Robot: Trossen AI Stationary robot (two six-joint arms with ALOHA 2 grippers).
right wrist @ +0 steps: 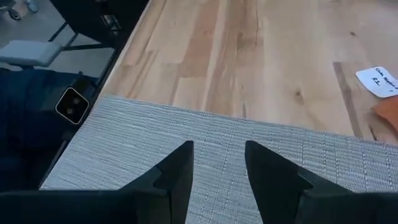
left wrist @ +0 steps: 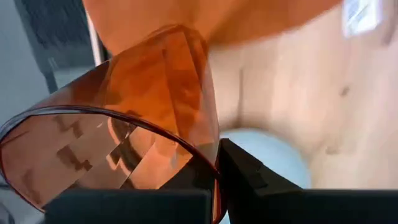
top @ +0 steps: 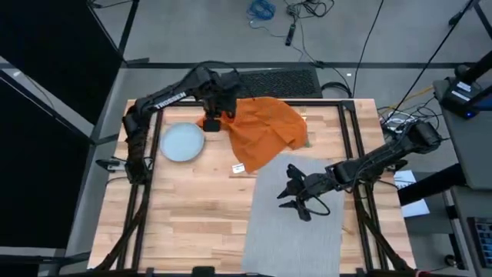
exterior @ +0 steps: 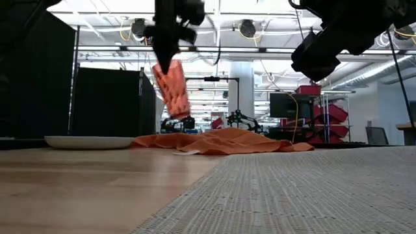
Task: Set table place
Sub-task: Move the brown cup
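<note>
The left gripper holds an orange tumbler clear of the table, its jaws closed on the cup's rim, one finger outside the wall; in the low view the tumbler hangs tilted above the wood, between the pale-blue plate and the crumpled orange napkin. Nothing shows inside the tumbler, and the plate also lies bare. The tumbler looks like thin, faceted, see-through plastic: probably light and stiff, but smooth enough to slip or swing in a rim pinch, so a grip lower on the wall would likely be steadier. The napkin is soft cloth that would bunch wherever it is pinched, best taken by a corner or edge. The grey placemat lies flat at the near right of the table with nothing yet set on it. The right gripper hovers over the mat's far end, jaws parted a little and holding nothing. A small white paper tag rests on the wood just beside the napkin.
</note>
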